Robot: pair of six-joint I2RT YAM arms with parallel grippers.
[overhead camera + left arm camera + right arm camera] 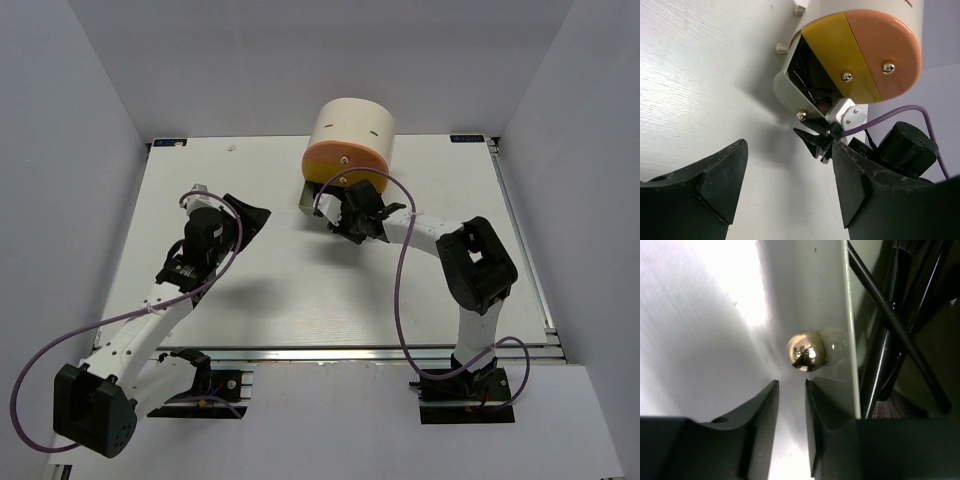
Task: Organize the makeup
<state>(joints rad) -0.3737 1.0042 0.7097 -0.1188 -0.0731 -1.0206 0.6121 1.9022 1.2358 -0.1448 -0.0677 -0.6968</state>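
The makeup I can see is thin black brushes [807,82] lying crossed inside a grey-green drawer [785,87] swung out from the base of the cream case [350,125]. The same brushes [885,310] show in the right wrist view, behind the drawer's front [815,290]. My right gripper [791,390] stands just short of the drawer's gold knob [806,351], jaws a narrow gap apart with nothing between them. My left gripper [790,180] hangs wide open and empty over bare table, left of the case [885,50]. In the top view only the right gripper [345,215] is before the drawer [312,195].
Yellow [840,55] and orange [890,55] drawer fronts, each with a metal knob, are closed on the case. White walls enclose the table [300,290] on three sides. A purple cable [400,290] loops off the right arm.
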